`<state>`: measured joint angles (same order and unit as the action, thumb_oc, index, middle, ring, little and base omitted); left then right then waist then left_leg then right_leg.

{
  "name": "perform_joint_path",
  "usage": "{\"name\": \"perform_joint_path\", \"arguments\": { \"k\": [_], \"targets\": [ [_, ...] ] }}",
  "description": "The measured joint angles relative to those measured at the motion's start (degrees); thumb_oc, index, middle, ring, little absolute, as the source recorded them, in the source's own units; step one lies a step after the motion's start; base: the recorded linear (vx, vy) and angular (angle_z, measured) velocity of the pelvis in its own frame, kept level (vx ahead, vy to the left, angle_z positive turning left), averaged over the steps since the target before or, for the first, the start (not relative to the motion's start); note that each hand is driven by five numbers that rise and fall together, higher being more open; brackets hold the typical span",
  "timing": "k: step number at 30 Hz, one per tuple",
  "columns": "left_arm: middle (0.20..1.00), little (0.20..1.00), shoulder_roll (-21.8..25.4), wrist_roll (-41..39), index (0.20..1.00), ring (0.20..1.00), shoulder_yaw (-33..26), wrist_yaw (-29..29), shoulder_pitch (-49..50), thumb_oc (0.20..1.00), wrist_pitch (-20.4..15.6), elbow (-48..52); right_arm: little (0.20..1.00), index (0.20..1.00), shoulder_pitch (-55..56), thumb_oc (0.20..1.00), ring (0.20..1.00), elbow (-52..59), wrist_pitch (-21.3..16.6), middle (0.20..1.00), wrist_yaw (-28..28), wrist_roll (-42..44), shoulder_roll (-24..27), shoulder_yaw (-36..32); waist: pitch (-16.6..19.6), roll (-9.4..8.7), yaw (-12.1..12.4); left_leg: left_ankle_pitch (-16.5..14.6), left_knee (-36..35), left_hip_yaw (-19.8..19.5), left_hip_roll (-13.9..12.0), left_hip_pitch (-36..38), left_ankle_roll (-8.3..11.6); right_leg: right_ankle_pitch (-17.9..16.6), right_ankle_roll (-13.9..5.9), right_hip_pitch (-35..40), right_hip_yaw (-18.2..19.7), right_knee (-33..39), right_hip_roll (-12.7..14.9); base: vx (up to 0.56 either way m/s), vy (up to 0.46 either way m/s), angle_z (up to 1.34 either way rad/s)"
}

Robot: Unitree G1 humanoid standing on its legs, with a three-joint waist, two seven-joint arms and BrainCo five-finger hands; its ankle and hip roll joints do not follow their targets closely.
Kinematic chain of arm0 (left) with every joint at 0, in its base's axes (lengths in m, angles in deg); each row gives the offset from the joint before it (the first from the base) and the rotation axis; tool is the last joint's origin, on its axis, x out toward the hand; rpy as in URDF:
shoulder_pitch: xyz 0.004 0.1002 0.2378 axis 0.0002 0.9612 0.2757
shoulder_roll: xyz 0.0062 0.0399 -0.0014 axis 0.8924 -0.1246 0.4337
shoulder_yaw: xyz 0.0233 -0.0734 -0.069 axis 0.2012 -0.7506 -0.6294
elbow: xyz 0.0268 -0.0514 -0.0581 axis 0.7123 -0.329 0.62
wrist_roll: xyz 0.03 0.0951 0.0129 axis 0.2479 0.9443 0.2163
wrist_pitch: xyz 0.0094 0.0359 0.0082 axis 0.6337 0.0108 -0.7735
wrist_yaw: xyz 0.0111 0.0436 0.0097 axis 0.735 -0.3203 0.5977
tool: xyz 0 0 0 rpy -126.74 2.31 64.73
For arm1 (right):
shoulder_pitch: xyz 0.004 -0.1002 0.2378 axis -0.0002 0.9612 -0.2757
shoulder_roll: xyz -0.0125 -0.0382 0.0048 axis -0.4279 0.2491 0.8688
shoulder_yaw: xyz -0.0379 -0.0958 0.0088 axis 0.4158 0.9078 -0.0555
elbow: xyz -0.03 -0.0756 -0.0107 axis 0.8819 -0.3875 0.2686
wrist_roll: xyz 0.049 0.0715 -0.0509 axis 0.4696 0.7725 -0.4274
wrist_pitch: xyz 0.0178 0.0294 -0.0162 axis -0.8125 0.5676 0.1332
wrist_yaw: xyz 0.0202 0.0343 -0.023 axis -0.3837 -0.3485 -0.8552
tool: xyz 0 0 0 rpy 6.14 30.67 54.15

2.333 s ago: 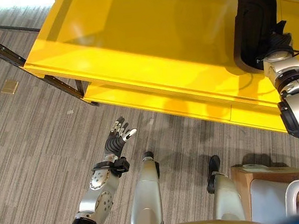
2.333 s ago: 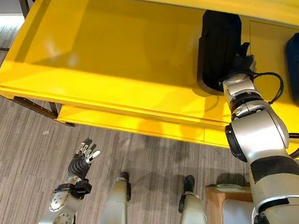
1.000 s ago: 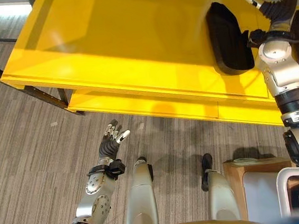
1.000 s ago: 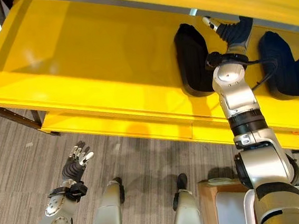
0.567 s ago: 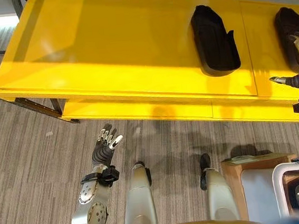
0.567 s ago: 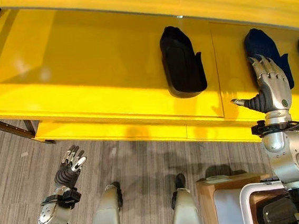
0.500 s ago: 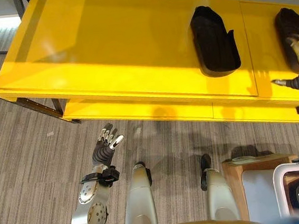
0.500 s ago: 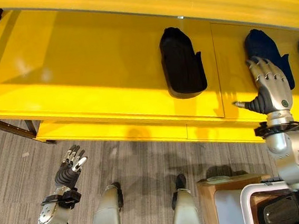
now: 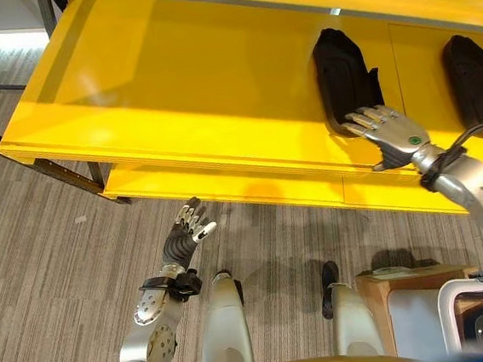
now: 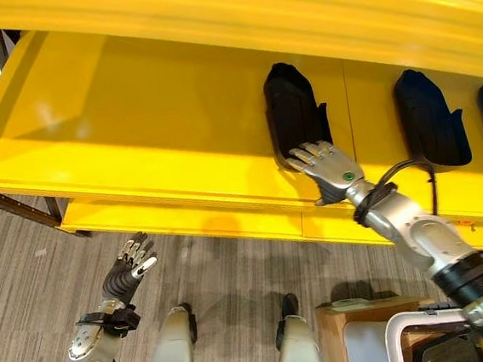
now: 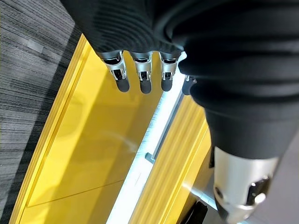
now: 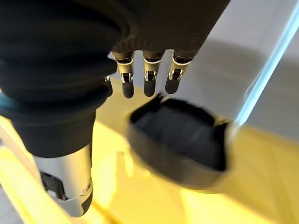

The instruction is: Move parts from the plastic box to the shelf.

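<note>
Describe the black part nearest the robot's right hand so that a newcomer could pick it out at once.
Start at the wide yellow shelf and find the row of dark moulded parts lying on it. The one meant is the leftmost black moulded part, near the seam between two shelf panels. Unlike its neighbours further right, it has the open right hand at its near end.

Both head views look steeply down on the yellow shelf [image 9: 216, 89] and the floor, sharing nearly everything. Each wrist view looks closely along its own fingers toward the shelf.
</note>
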<state>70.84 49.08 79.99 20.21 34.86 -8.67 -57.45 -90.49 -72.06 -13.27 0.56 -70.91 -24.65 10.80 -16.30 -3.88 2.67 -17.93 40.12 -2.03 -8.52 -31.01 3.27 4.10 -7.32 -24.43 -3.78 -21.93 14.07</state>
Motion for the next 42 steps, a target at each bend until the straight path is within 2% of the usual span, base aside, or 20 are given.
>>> {"name": "perform_joint_path", "arguments": {
  "k": [1,3,7,33,42],
  "targets": [
    [1.0,1.0,-0.02,0.01,1.0,1.0,0.02,-0.01,0.02,1.0,0.0,-0.03,1.0,1.0,-0.64,1.0,1.0,-0.54,0.05,1.0,-0.19,0.86,-0.31,0.93,0.0,-0.01,0.14,0.0,-0.01,-0.09,0.04,-0.01,0.0,0.03,0.04,0.02,0.0,-0.04,0.1,0.0,0.0,0.0],
    [1.0,1.0,-0.27,0.24,1.0,1.0,0.13,-0.02,-0.16,1.0,-0.02,-0.04,1.0,1.0,-3.2,1.0,1.0,-1.43,0.48,1.0,-1.07,3.48,-6.74,4.95,0.0,0.0,0.1,0.0,0.04,-0.11,0.02,0.04,0.0,0.35,0.03,-0.17,0.0,-0.59,0.07,0.0,0.0,0.0],
    [1.0,1.0,-0.15,0.24,1.0,1.0,-0.08,-0.11,0.64,1.0,-0.03,-0.04,1.0,1.0,-3.13,1.0,1.0,-3.05,0.14,1.0,-2.64,5.28,-6.59,5.6,0.03,0.14,1.01,0.08,-0.25,-0.19,-0.05,0.06,-0.07,0.41,0.01,-0.13,-0.12,-0.7,0.15,0.0,-0.004,0.01],
    [1.0,1.0,-0.07,0.26,1.0,1.0,-0.59,0.04,1.05,1.0,-0.18,-0.06,1.0,1.0,-3.85,1.0,1.0,-12.93,1.86,1.0,-1.07,6.73,-6.69,4.45,0.36,0.32,1.35,0.45,-0.96,-1.25,0.13,0.12,0.13,0.88,-0.04,-0.01,-1.06,-1.1,0.07,0.0,-0.001,0.01],
    [1.0,1.0,-0.06,0.27,1.0,1.0,-0.59,0.06,1.25,1.0,-0.19,-0.07,1.0,1.0,-0.06,1.0,1.0,-15.42,2.44,1.0,-2.55,7.84,-6.65,2.75,1.09,0.34,1.24,0.45,-1.05,-1.47,0.12,-0.01,0.14,0.94,-0.03,0.03,-1.41,-1.03,0.08,0.0,0.0,0.0]
  ]
}}
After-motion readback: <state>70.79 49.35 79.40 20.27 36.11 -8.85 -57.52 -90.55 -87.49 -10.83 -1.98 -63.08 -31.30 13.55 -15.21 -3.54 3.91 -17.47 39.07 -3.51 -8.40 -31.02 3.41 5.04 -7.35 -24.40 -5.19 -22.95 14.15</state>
